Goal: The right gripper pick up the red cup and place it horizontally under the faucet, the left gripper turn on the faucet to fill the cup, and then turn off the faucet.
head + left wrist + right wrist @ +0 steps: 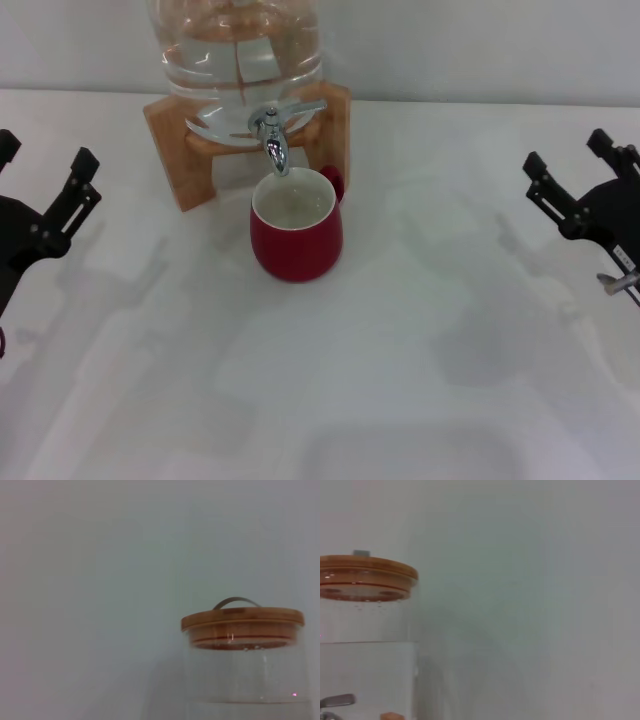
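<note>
From my head camera the glass jar is cut off at the top, so I can't see its lid. I see only part of the left gripper and right gripper, their arms out of frame. The red cup hides most of its handle.

Tabletop: white, matte, plain; the whole near and middle field of the head view is filled by it. Soft grey shadows are cast across it at the near left and near right, and a broad dim patch is seen at the near centre.

Wall: pale grey-white, unmarked; met by the tabletop along a straight far edge. The same wall is shown behind the glass jar in the left wrist view and likewise in the right wrist view.

Light: even, diffuse; no lamp or window is shown.
</note>
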